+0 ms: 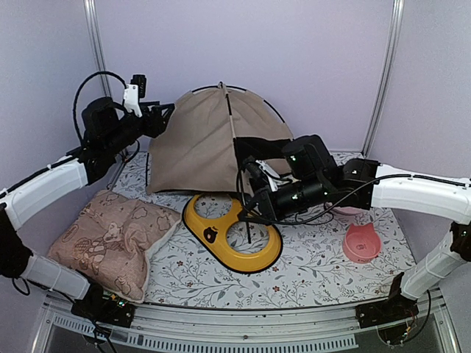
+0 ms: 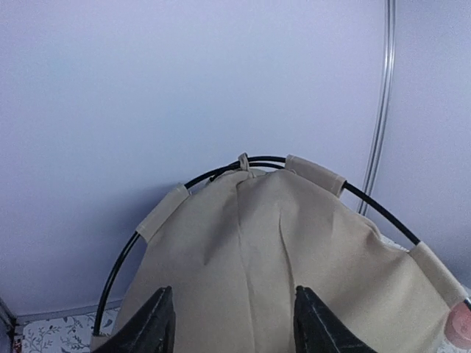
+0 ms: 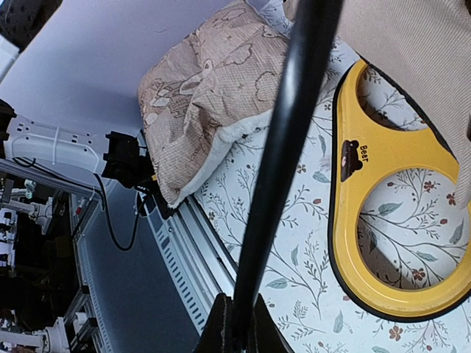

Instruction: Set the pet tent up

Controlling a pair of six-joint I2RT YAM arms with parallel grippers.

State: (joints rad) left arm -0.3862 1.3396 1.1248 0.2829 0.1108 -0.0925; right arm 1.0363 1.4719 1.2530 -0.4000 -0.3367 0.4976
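The pet tent [image 1: 195,143] stands domed just ahead of the left fingers [image 2: 158,327], which are spread and gripping nothing. The right fingers [image 3: 219,332] pinch a black pole [image 3: 287,132] that runs up and away from them. A firm pinch and slow, gentle steering look wisest here, so the arch doesn't spring flat.

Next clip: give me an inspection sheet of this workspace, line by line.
Surface: floral cloth, lying flat on the table.
Job's things: pet tent standing at the back; one black pole slanting out in front.
Clutter: cushion near left; yellow double-bowl tray centre; pink bowl right.
Hands: left hand open, facing the tent's left side; right hand shut on the black pole.
Cables: black cable looped over the left arm.
Surroundings: lavender walls, metal frame posts.
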